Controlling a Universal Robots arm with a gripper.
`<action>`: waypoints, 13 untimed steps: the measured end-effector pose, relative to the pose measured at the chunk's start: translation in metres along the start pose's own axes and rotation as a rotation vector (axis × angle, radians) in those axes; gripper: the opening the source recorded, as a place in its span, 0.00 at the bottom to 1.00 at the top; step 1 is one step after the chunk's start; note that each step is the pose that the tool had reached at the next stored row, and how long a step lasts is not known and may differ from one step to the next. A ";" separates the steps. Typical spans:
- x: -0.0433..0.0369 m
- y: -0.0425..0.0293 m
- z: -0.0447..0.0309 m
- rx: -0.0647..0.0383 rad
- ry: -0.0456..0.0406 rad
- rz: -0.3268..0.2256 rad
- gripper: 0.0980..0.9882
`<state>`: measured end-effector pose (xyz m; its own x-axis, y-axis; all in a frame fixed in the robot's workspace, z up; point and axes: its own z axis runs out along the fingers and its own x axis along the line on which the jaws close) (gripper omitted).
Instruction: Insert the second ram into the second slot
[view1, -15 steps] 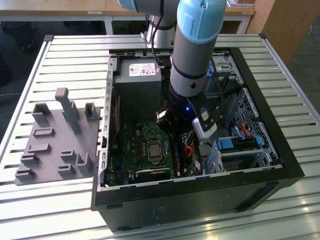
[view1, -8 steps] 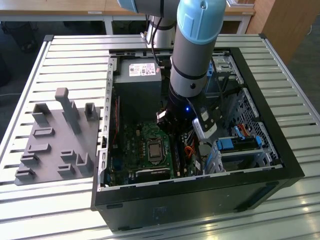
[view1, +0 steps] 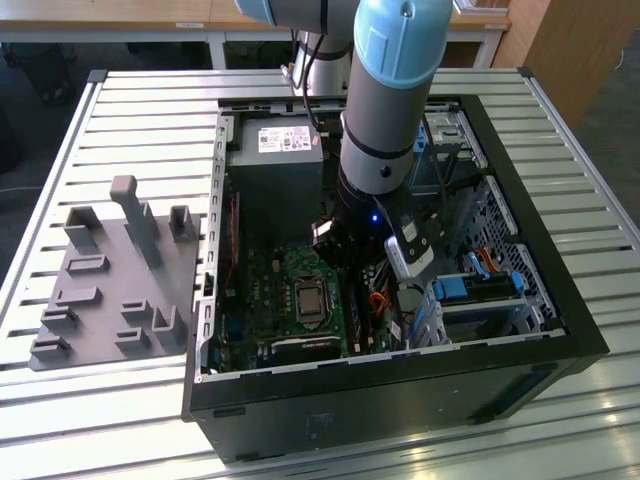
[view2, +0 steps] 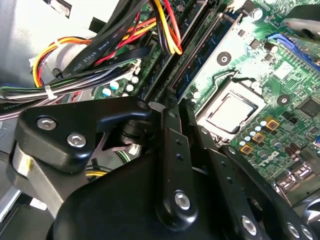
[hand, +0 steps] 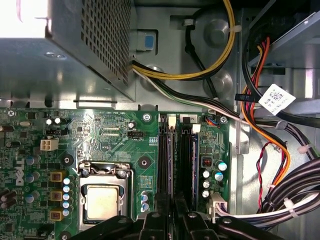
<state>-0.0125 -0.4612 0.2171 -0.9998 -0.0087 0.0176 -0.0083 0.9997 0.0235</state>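
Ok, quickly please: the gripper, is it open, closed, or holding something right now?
Gripper: it cannot be told whether it is open or closed; it sits directly over the memory slots on the motherboard.

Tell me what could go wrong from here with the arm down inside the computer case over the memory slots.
1. The gripper sits right over the narrow, closely spaced RAM slots; a slight offset could press beside a slot or into the wrong one.
2. Cable bundles run close beside the gripper and could snag.
3. The CPU socket lies next to the slots, so a sideways slip could strike it.
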 end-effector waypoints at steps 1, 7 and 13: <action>0.0000 0.0000 0.0000 0.000 0.0000 0.000 0.13; 0.0000 0.0000 -0.0001 0.000 0.0000 0.000 0.11; 0.0000 0.0001 -0.0051 0.000 0.0024 0.000 0.04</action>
<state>-0.0124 -0.4612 0.2222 -0.9998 -0.0087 0.0200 -0.0082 0.9997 0.0233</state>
